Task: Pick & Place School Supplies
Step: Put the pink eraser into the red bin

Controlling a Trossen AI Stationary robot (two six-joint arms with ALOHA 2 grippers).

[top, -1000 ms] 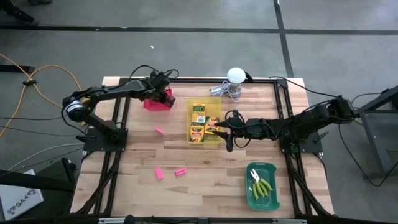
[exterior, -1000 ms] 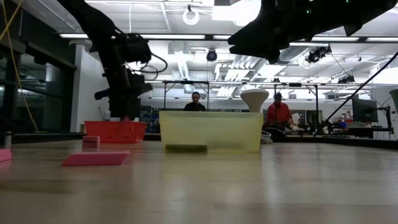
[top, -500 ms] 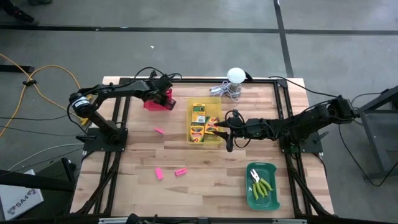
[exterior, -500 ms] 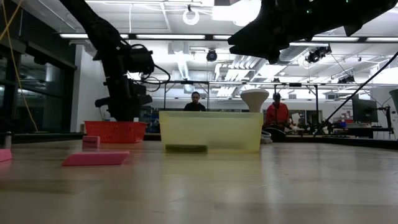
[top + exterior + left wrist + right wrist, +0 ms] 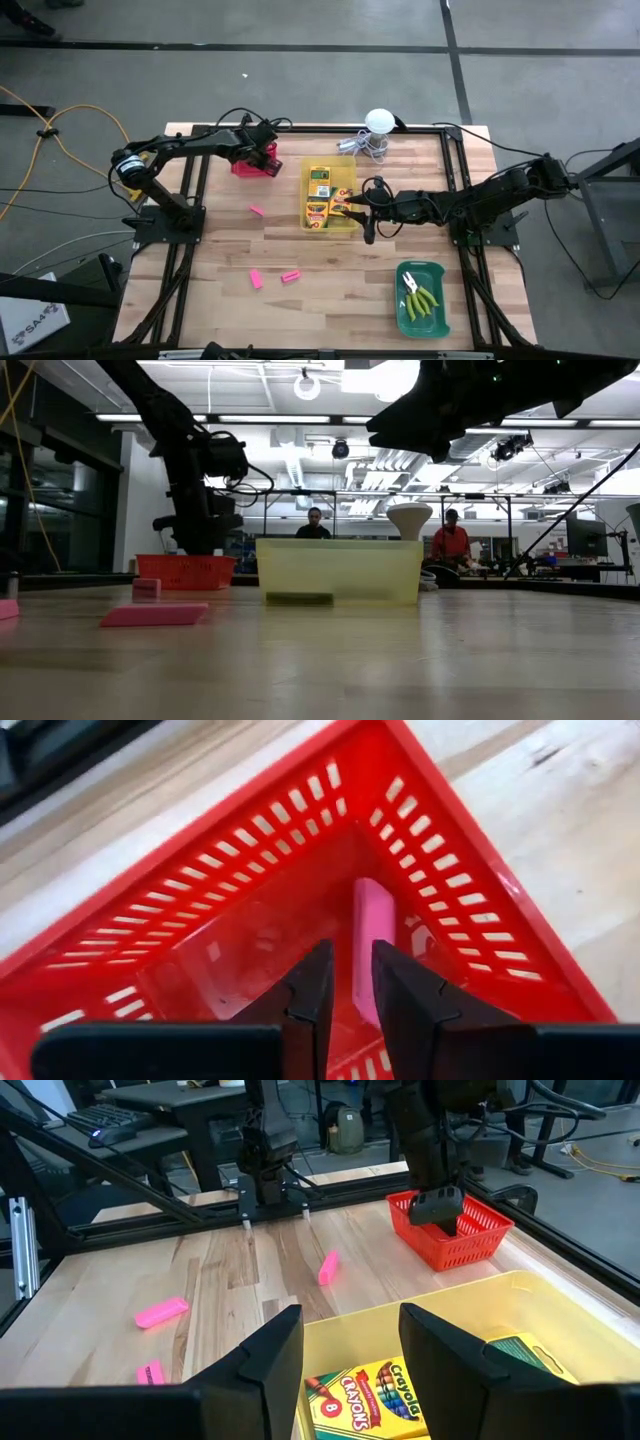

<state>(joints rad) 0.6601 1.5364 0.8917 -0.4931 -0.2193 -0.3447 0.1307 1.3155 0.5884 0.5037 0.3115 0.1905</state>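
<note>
My left gripper (image 5: 266, 153) hangs over the red bin (image 5: 250, 166) at the table's far left, fingers a little apart and pointing down into it (image 5: 350, 960). A pink eraser (image 5: 373, 930) lies flat on the bin's floor, beyond the fingertips and apart from them. My right gripper (image 5: 357, 207) is open at the right side of the yellow bin (image 5: 345, 160), where crayon boxes (image 5: 318, 196) lie flat; one crayon box (image 5: 365, 1390) shows below its spread fingers (image 5: 350, 1340). Three pink erasers (image 5: 257, 211) (image 5: 255, 279) (image 5: 290, 275) lie on the table. Two tools with yellow-green handles (image 5: 421, 297) lie in the green bin (image 5: 405, 318).
A white flared thing with a coiled cable stands at the far edge, beyond the yellow bin. Bare wood lies between the bins and along the near edge. In the low view a pink eraser (image 5: 155, 614) lies in front of the red bin (image 5: 186, 571). People stand in the room behind.
My left gripper has come down a little at the red bin. The right arm and the things on the table have kept their places.
</note>
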